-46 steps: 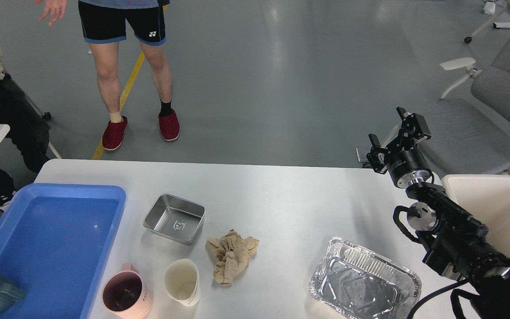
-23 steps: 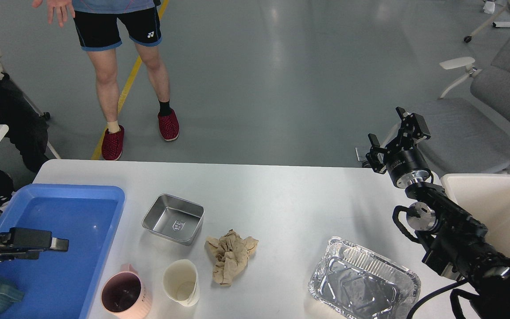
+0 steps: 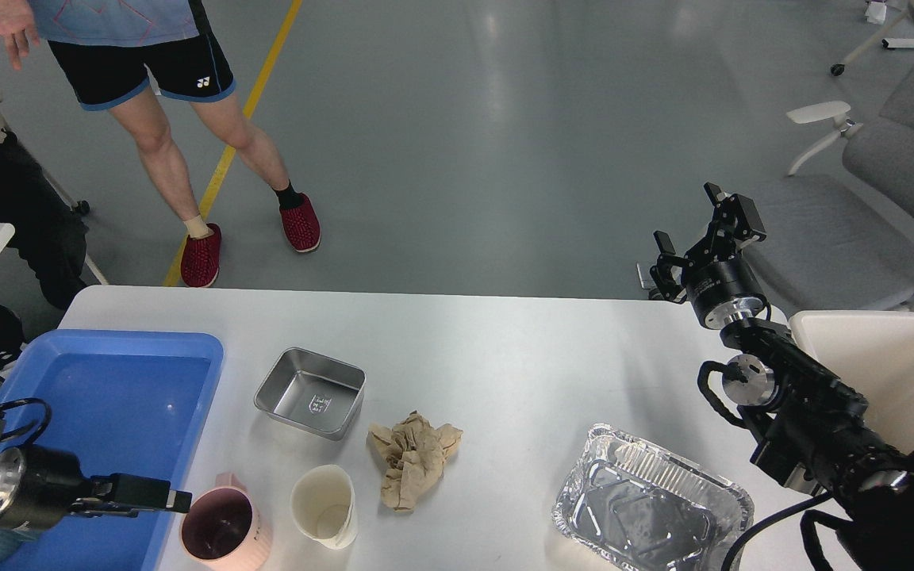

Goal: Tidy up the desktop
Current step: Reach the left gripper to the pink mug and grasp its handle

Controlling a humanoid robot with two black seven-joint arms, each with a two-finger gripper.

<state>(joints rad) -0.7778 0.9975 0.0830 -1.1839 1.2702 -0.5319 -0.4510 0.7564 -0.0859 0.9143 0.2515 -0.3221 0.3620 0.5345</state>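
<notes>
At lower left, our left gripper [image 3: 175, 500] reaches the pink cup [image 3: 220, 533], finger gap unclear; right gripper [image 3: 695, 234], fingers apart, hovers; next, a rim grasp.

Matte white desktop [image 3: 505, 349], glossy blue plastic tray [image 3: 108, 373], brushed metal pan [image 3: 310, 392], crinkled foil tray [image 3: 651, 507], seemingly paper wad [image 3: 413, 460].
</notes>
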